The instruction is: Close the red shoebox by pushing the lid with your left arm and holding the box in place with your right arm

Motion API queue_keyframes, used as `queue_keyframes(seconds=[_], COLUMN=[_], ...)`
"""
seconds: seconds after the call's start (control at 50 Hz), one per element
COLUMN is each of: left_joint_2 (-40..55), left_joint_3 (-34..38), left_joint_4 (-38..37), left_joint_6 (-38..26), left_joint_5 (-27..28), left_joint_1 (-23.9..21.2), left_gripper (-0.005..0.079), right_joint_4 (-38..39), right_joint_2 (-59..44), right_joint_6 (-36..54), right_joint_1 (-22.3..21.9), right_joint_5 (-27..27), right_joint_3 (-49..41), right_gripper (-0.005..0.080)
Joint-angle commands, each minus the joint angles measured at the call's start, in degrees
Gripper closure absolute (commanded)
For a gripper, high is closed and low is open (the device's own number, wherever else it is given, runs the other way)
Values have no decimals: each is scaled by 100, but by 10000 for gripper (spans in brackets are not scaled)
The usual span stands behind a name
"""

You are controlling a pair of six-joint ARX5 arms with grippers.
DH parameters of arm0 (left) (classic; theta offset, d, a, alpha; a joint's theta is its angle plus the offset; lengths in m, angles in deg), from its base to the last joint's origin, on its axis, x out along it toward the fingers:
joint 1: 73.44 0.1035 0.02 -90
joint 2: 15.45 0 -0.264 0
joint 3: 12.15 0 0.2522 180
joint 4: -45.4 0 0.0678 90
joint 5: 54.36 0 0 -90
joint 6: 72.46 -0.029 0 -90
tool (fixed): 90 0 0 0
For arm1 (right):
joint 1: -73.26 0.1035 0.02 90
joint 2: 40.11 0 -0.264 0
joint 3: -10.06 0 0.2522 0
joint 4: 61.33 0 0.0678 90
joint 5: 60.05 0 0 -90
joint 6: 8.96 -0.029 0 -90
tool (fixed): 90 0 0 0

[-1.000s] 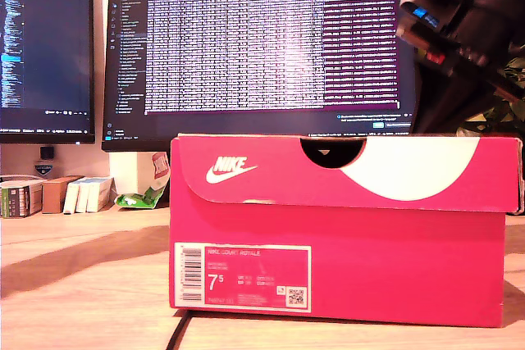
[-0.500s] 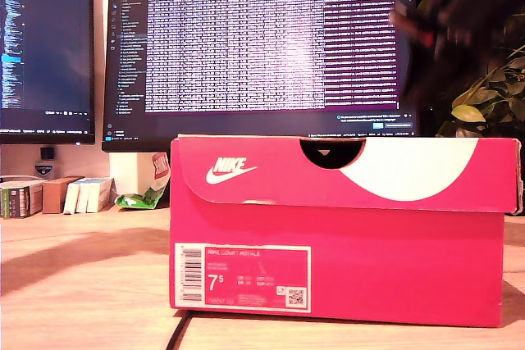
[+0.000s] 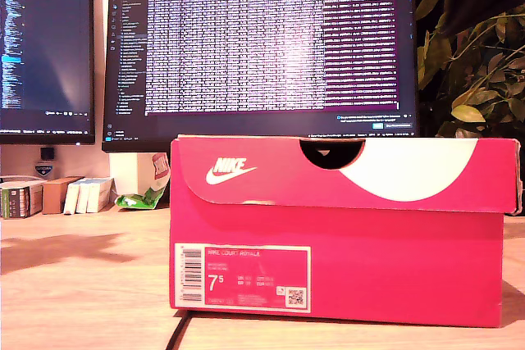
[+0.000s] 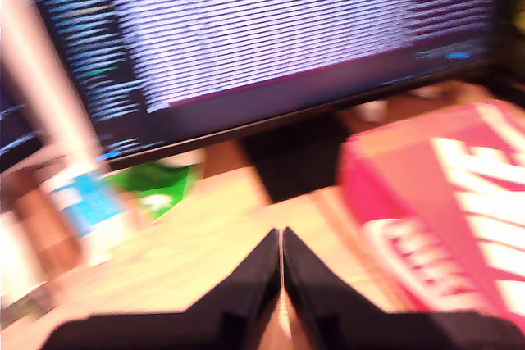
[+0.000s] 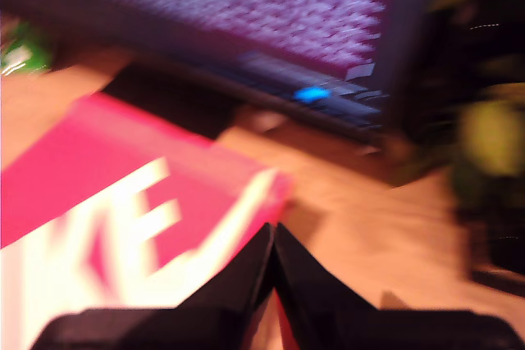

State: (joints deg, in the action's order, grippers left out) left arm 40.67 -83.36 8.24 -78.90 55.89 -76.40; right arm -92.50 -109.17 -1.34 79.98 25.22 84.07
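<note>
The red Nike shoebox (image 3: 344,268) stands mid-table in the exterior view, its lid (image 3: 271,171) lying down flat over the body. Only a bit of one arm shows in that view, at the top right. In the blurred first wrist view my first gripper (image 4: 281,261) is shut with nothing between its dark fingers, hovering above the table beside the shoebox (image 4: 443,202). In the second wrist view, also blurred, my second gripper (image 5: 273,256) is shut and empty above the lid's (image 5: 123,219) corner.
Two lit monitors (image 3: 262,47) (image 3: 45,47) stand behind the box. A plant (image 3: 476,63) fills the exterior view's right. Small boxes (image 3: 57,194) and a green packet (image 3: 139,198) lie at the exterior view's left. A black cable (image 3: 176,334) runs under the box.
The dark arm seen at the exterior view's upper right has risen mostly out of frame, uncovering the plant. The shoebox has not moved.
</note>
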Motion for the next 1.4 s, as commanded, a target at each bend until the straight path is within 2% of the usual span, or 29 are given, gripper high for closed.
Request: queue_keyframes(seconds=[0.0, 0.34, 0.46, 0.68, 0.88, 1.06, 1.16, 1.38], left_joint_2=[-186, -933, -975, -979, -1246, -1869, -2133, -2601], left_joint_3=[291, 1268, 1517, 1683, 1759, 2269, 2594, 2916], left_joint_4=[153, 638, 852, 1123, 1016, 1152, 1338, 1320], left_joint_6=[-136, -210, -247, -210, -105, -81, 262, 702], left_joint_5=[98, 396, 721, 973, 975, 955, 973, 474], left_joint_1=[101, 723, 931, 1172, 1401, 1478, 1517, 1517], left_gripper=[762, 762, 762, 762, 762, 762, 762, 762], right_joint_4=[133, 1416, 1716, 1773, 1720, 1666, 1670, 1676], right_joint_2=[315, 1471, 1766, 2393, 3060, 3547, 3775, 4323], right_joint_6=[59, 310, 291, 328, 297, 105, 63, -376], right_joint_1=[-166, -914, -1119, -1318, -1451, -1464, -1464, -1464], right_joint_5=[-96, -442, -678, -848, -883, -1128, -1143, -1115], right_joint_3=[-354, -1390, -1696, -2127, -2422, -2752, -3003, -3580], right_gripper=[765, 765, 765, 765, 765, 765, 765, 765])
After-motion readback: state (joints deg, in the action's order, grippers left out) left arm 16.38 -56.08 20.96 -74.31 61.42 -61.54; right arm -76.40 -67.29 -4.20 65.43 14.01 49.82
